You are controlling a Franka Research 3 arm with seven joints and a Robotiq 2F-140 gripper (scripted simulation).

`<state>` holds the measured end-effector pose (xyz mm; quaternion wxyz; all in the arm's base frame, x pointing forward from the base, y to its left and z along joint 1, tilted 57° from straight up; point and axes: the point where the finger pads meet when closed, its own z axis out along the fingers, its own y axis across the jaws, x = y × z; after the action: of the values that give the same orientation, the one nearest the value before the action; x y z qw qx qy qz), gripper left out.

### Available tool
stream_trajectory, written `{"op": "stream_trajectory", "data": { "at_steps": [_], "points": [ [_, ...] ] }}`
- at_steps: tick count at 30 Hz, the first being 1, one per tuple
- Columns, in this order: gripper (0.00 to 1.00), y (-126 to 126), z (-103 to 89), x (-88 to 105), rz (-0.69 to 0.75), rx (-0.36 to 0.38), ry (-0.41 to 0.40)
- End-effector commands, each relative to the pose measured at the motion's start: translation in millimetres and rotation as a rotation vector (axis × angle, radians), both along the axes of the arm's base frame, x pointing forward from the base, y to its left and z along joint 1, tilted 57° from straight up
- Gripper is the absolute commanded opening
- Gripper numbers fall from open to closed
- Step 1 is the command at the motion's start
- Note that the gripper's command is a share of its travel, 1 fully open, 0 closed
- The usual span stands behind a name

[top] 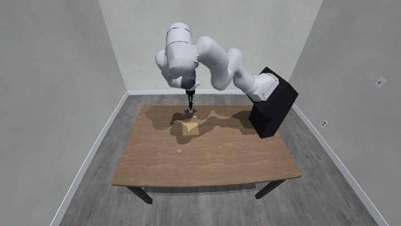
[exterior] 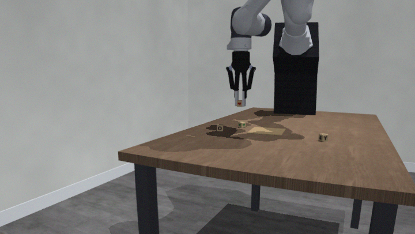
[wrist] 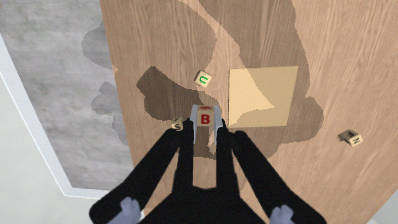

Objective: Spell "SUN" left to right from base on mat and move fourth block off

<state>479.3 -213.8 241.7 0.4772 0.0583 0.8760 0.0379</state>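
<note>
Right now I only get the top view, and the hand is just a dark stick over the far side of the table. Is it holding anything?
Observer: Yes. The wrist view shows the hand shut on a wooden block with a red B facing the camera.
Operator: Is that block resting on the table?
Observer: No. In the exterior view it hangs well above the table, touching nothing but the fingers.
Operator: And the tiny cubes near the tan square, do they have letters?
Observer: The wrist view shows a green U block lying just off the mat, and an S block further from it, partly hidden by a finger.
</note>
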Motion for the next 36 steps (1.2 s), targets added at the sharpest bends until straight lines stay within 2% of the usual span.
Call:
{"op": "stream_trajectory", "data": {
  "at_steps": [1,8,18,23,36],
  "points": [
    [0.13,1,-1.5,3.5,-0.005,0.012,0.0],
    [0.13,1,-10.1,16.8,-0.005,0.012,0.0],
    [0.13,1,-36.8,58.4,-0.005,0.012,0.0],
    [0.13,2,-46.1,72.9,-0.005,0.012,0.0],
    [0.13,2,-51.1,80.7,-0.005,0.012,0.0]
  ]
}}
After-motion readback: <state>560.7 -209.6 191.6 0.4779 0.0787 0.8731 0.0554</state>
